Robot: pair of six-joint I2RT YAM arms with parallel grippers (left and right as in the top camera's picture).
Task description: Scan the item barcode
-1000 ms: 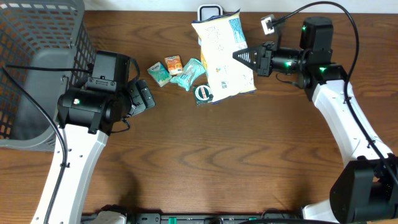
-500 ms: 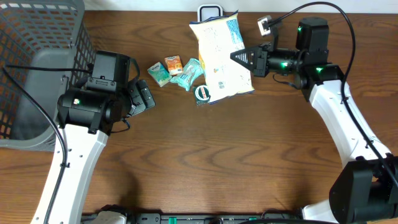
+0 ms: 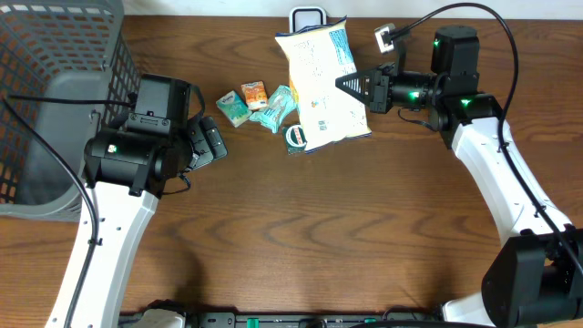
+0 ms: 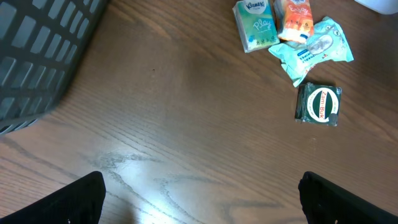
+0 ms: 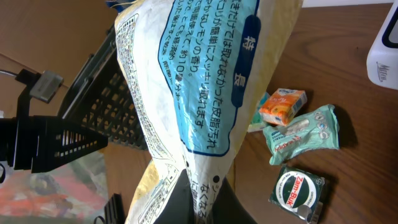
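My right gripper (image 3: 351, 85) is shut on one edge of a large white, yellow and blue bag of cleaning wipes and holds it above the table at the back centre. The right wrist view shows the bag (image 5: 199, 87) pinched between the black fingers (image 5: 186, 208), its Japanese print facing the camera. I cannot make out a barcode. A white scanner (image 3: 308, 16) stands just behind the bag at the table's far edge and shows at the frame edge (image 5: 385, 50). My left gripper (image 3: 211, 143) hangs open over bare wood (image 4: 200, 193), left of the small items, holding nothing.
A teal tissue pack (image 3: 231, 107), an orange packet (image 3: 254, 95), a teal wrapper (image 3: 276, 107) and a dark green Zam-Buk tin (image 3: 297, 137) lie beside the bag. A grey mesh basket (image 3: 55, 100) fills the left back corner.
My right gripper has held the bag almost still. The left arm has not moved.
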